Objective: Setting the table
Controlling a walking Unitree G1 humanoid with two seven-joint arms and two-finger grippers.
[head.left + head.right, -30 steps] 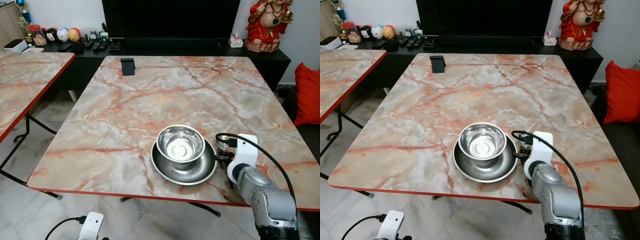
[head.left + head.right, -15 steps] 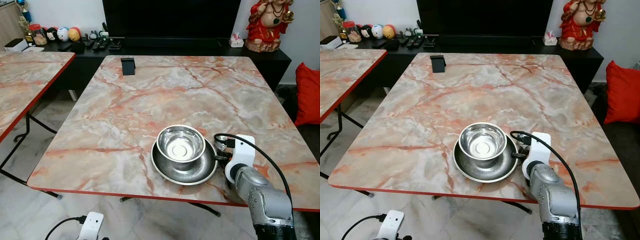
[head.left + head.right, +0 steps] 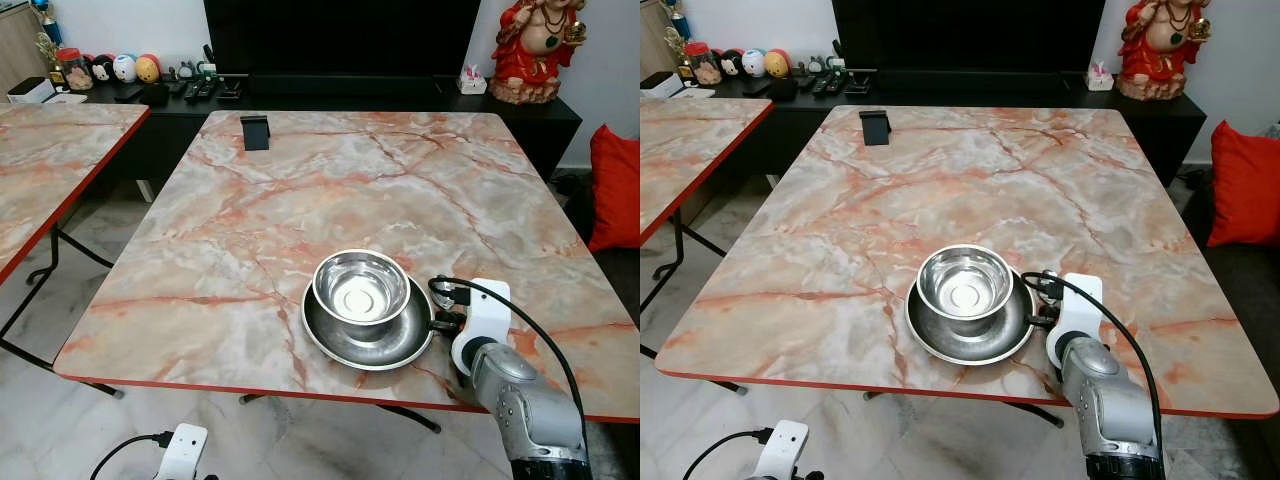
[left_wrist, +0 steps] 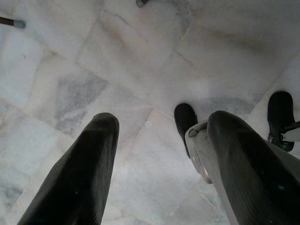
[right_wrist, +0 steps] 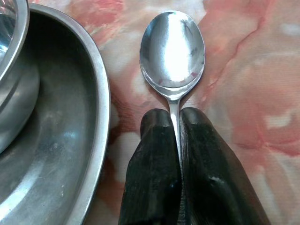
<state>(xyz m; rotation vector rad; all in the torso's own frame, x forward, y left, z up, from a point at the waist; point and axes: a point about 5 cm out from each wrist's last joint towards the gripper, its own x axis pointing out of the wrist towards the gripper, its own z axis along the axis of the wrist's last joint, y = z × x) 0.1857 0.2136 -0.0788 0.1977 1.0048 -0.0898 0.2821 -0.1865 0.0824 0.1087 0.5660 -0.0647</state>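
Note:
A steel bowl [image 3: 360, 286] stands in a steel plate [image 3: 330, 340] near the front edge of the marble table [image 3: 300, 190]. My right gripper [image 5: 174, 121] is shut on the handle of a steel spoon [image 5: 172, 50], low over the table just right of the plate's rim [image 5: 96, 117]. In the eye views the spoon's bowl shows just beyond the right gripper, partly behind the cable. My left gripper [image 4: 159, 126] hangs open above the floor, nothing between its fingers.
A small black stand [image 3: 256, 132] sits at the table's far left. A second marble table [image 3: 50, 150] stands to the left. Behind are a black TV cabinet [image 3: 340, 95] with a red statue [image 3: 538, 45]. A red cushion [image 3: 615, 185] lies at right.
My right arm has shifted slightly toward me and lower beside the plate, still holding the spoon. Bowl and plate have not moved.

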